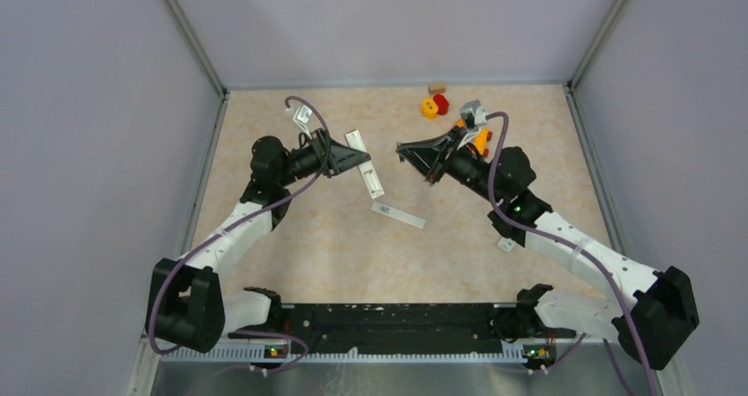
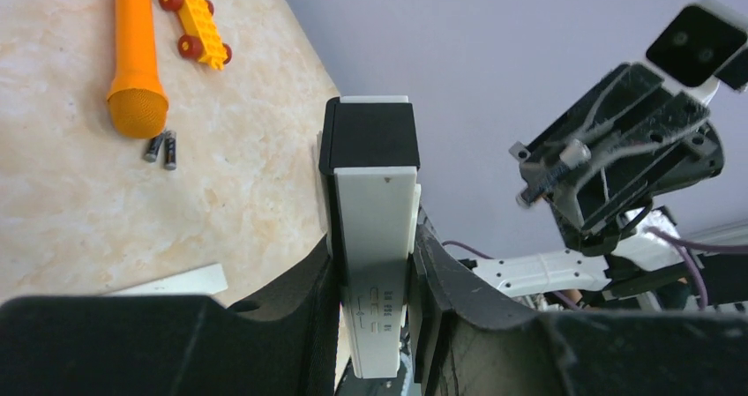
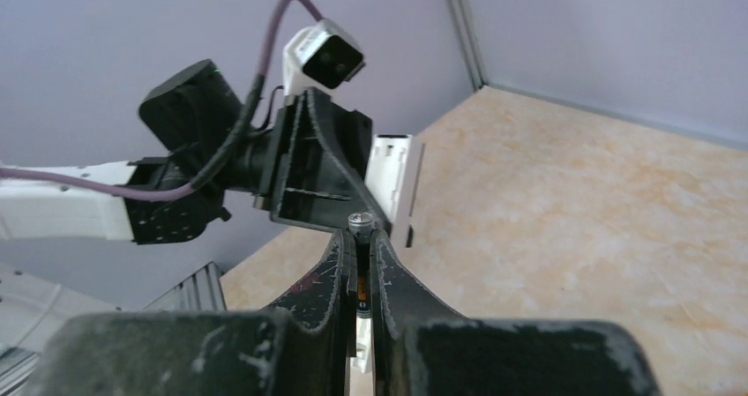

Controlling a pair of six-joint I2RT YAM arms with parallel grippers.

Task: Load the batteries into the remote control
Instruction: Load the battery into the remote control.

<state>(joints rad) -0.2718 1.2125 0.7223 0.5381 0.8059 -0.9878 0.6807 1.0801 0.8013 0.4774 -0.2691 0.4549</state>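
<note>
The left end effector (image 2: 375, 237) pinches the remote control (image 2: 375, 193) by its long edges and holds it off the tabletop (image 2: 79, 211), black end outermost. The right end effector (image 3: 360, 237) is pressed together on one battery (image 3: 359, 222), whose silver cap pokes out above the fingertips. From above, the two face each other over the middle of the tabletop, near but apart.

Two spare batteries (image 2: 160, 147) lie side by side just beside the blunt end of the orange toy microphone (image 2: 137, 52). A white cover strip (image 1: 397, 213) rests flat on the tabletop, nearer the arm bases than the remote.

The step in hand looks like bringing the battery to the open bay. The next move calls for lining the battery's axis up with the slot, closing the gap slowly, and keeping the remote steady. Whether the bay already holds any battery cannot be told.
</note>
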